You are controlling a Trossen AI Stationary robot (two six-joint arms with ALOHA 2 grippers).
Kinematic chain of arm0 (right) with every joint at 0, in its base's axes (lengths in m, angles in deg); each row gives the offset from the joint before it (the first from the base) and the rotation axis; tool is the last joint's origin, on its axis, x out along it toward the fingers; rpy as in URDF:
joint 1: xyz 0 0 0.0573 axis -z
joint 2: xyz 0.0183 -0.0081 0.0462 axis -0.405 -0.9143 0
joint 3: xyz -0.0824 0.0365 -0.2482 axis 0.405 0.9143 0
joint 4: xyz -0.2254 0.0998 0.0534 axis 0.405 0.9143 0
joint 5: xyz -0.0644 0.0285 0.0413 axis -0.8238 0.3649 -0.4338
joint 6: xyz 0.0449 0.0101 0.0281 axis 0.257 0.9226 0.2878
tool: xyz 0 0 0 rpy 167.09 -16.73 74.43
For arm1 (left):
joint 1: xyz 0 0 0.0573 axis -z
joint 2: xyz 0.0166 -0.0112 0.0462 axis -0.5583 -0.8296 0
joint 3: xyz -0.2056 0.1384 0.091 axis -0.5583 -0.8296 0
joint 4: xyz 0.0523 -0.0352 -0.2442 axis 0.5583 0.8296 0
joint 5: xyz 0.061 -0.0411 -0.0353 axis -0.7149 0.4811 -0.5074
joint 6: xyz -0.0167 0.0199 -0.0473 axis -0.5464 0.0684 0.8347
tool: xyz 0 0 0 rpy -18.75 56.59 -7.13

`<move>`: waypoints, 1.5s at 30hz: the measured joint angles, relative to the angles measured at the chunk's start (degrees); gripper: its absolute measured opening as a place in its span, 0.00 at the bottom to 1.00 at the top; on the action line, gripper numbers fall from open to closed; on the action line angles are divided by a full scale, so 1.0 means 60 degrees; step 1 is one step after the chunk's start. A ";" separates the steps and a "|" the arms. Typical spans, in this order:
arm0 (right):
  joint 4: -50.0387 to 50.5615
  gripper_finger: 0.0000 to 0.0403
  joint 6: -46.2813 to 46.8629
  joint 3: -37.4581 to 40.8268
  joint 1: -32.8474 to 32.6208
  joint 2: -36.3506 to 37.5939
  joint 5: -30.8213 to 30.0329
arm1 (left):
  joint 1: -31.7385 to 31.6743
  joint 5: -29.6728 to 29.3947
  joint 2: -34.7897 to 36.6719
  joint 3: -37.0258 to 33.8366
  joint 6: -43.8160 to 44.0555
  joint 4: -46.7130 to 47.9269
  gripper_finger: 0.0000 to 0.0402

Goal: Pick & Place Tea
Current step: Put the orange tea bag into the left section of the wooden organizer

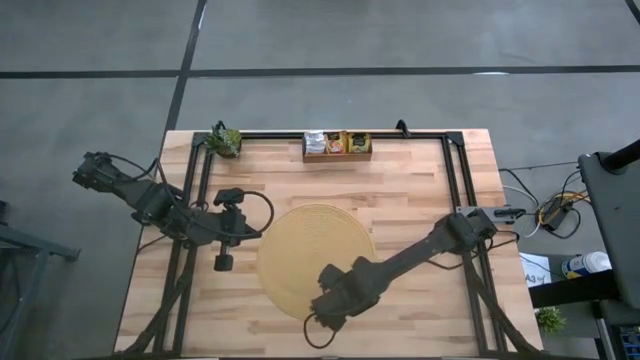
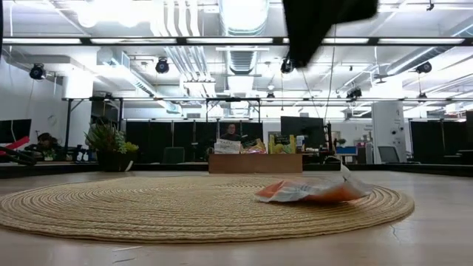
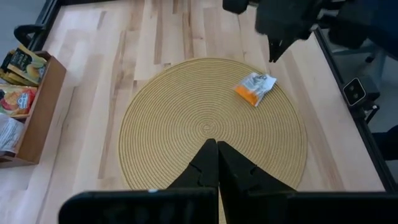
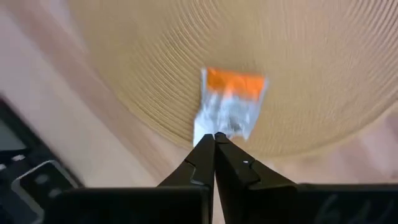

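Table [image 1: 420, 185] is carrying the mat [image 1: 300, 240]. Right arm is covering the mat's near edge from above, hiding the sachet there. Tray [image 1: 337, 155] is sitting at the far edge, its packets hard to make out. Left gripper [image 1: 222, 262] is hanging closed beside the mat. Right gripper [image 4: 214, 138] is closed, empty, over a sachet [image 3: 254, 87] lying on the mat's edge.

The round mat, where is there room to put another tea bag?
Most of the round mat is bare, from its middle to the side facing the wooden tray. It is crowded only at the edge where the orange tea sachet lies under the right pincer.
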State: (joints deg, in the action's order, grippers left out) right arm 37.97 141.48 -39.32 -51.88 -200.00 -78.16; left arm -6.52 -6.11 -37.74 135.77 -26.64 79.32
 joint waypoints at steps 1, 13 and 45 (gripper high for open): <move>0.0062 0.02 -0.0151 -0.0200 0.0000 0.0004 -0.0146 | 0.0000 0.0001 0.0000 0.0000 0.0000 -0.0006 0.00; 0.0256 0.07 0.3771 -0.0460 -0.0118 -0.0052 0.0060 | 0.0000 0.0000 0.0000 0.0004 0.0000 -0.0040 0.00; -0.0398 0.53 0.8041 0.1710 0.0113 -0.0182 0.0962 | 0.0000 0.0000 0.0007 0.0011 -0.0222 -0.0040 0.00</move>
State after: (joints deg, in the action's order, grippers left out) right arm 35.58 189.73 -29.05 -51.20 -201.09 -72.39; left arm -6.52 -6.11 -37.70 135.84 -27.98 79.08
